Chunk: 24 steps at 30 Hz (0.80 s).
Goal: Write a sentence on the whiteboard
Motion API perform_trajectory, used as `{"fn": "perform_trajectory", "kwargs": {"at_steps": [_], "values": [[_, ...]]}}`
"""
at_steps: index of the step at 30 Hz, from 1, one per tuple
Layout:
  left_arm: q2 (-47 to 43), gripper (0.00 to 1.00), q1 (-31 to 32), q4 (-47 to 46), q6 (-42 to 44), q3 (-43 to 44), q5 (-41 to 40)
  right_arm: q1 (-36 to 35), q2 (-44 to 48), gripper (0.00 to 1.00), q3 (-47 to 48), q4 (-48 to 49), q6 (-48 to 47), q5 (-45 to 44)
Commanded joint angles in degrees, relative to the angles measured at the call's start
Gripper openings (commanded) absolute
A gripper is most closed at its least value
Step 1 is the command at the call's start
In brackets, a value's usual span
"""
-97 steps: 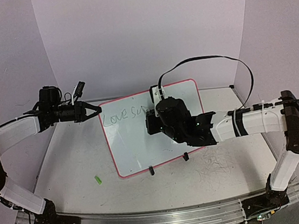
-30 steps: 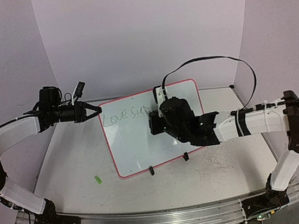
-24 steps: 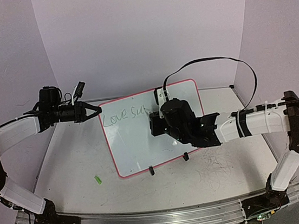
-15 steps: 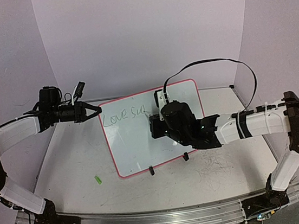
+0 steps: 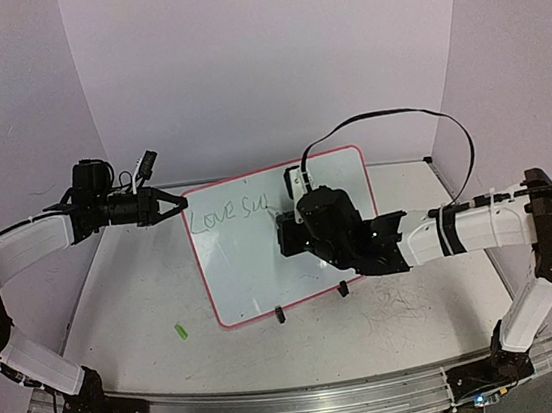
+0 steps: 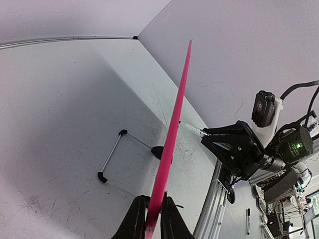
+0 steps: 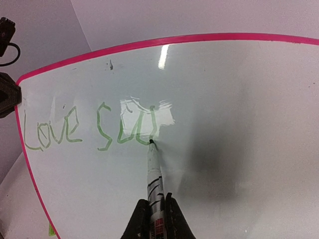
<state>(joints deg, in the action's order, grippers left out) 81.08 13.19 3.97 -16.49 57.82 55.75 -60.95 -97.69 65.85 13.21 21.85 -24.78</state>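
Right tool (image 7: 154, 211) is pinching the marker (image 7: 153, 172), tip touching the whiteboard (image 5: 249, 270) at the end of the unfinished sentence (image 7: 94, 130). Left tool (image 6: 151, 219) is pinching the board's left rim, holding it tilted mid-tabletop (image 5: 137, 304). Risk: excess tip pressure flexing or shifting the board, breaking or smearing strokes.

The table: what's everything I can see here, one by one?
whiteboard: one, white with pink rim, tilted up mid-table
writing: one line, green, starts "Love", board's upper left
marker: one, white and black, tip at the last letter
feet: two, black, board's near edge
green bit: one, on the table, white and scuffed
cable: one, black, looped over right arm
left gripper: black, shut on the board's edge
right gripper: black, shut on the marker
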Motion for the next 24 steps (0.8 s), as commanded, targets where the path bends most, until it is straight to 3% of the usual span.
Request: {"fn": "perform_trajectory", "kwargs": {"at_steps": [1,24], "values": [[-1.4,0.12,0.4,-1.7,0.7,-0.2,2.5,0.4,-0.8,0.0,3.2,-0.4,-1.7,-2.2],[-1.6,0.12,0.4,-1.7,0.8,-0.3,2.5,1.4,1.2,0.0,3.1,-0.1,-2.0,-4.6]]}}
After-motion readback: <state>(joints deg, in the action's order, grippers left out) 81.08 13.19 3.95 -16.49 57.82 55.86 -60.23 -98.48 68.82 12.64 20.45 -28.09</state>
